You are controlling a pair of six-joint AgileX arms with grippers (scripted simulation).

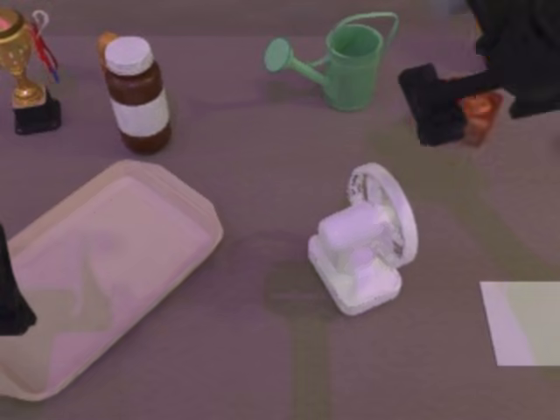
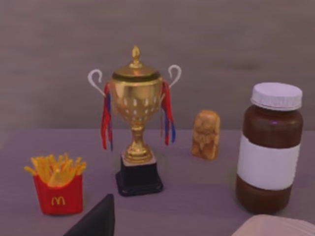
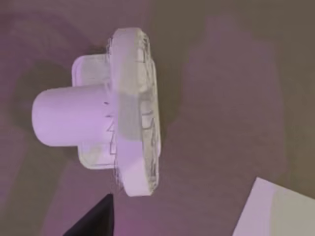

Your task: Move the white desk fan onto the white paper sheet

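The white desk fan point(image 1: 363, 241) stands upright on its rounded square base in the middle of the table, grille cage toward the right. It fills the right wrist view point(image 3: 113, 123), seen from above. The white paper sheet point(image 1: 521, 319) lies flat at the right edge, apart from the fan, and its corner also shows in the right wrist view point(image 3: 283, 211). My right gripper point(image 1: 433, 109) hovers at the back right, well behind the fan, open and empty; one dark fingertip point(image 3: 96, 221) is in sight. My left gripper point(image 1: 13, 302) stays parked at the left edge, open, over the tray.
A large beige tray point(image 1: 188, 206) takes up the front left. Along the back stand a gold trophy point(image 1: 26, 66), a brown jar point(image 1: 137, 92) and a green watering can point(image 1: 346, 57). An orange object point(image 1: 481, 118) lies beside my right gripper. Fries point(image 2: 58, 184) and a small figurine point(image 2: 205, 135) sit near the trophy.
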